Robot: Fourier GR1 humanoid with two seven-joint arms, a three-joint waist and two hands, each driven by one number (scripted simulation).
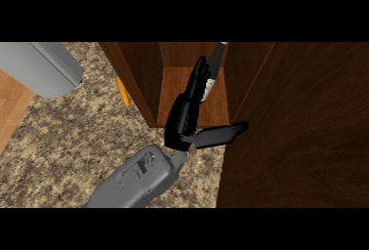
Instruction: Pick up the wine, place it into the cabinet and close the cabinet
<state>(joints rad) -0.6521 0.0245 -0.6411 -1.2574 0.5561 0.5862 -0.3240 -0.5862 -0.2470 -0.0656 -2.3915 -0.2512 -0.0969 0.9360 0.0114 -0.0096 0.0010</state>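
Still, the straight-fingered black hand releases the dark wine bottle inside the brown wooden cabinet, back from its front edge.

A speckled beige granite bench fills the view; a grey rounded appliance sits top left, above a strip of wooden floor.

A speckled stone counter carries a grey rounded appliance at upper left and a thin orange stick beside it
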